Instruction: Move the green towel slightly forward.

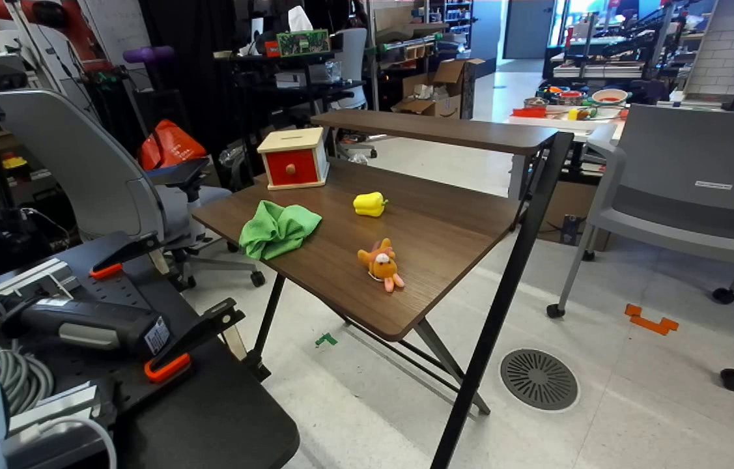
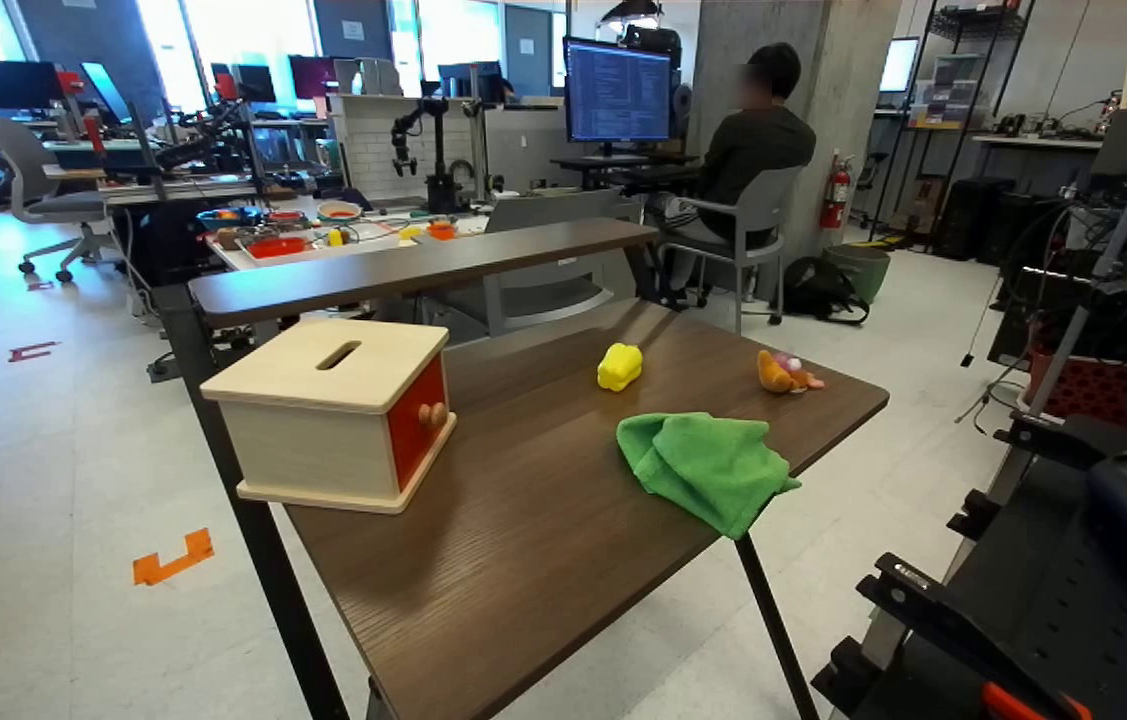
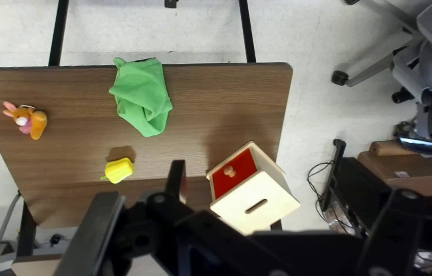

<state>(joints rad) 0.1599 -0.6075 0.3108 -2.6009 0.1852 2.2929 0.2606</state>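
The green towel [image 1: 279, 228] lies crumpled on the brown table [image 1: 340, 260] at its edge, with a corner hanging slightly over. It also shows in an exterior view [image 2: 708, 465] and in the wrist view [image 3: 142, 96], near the table's upper edge there. My gripper [image 3: 307, 184] shows only in the wrist view, along the bottom, dark and blurred. Its fingers are spread wide apart with nothing between them. It is above the scene, apart from the towel. In both exterior views the arm and gripper are out of view.
A wooden box with a red drawer [image 3: 254, 203] stands at a table corner. A yellow toy pepper [image 3: 119, 170] and an orange plush toy [image 3: 28, 119] lie on the table. A raised shelf [image 1: 432, 130] runs along the table side opposite the towel. A black cart [image 1: 210, 391] stands nearby.
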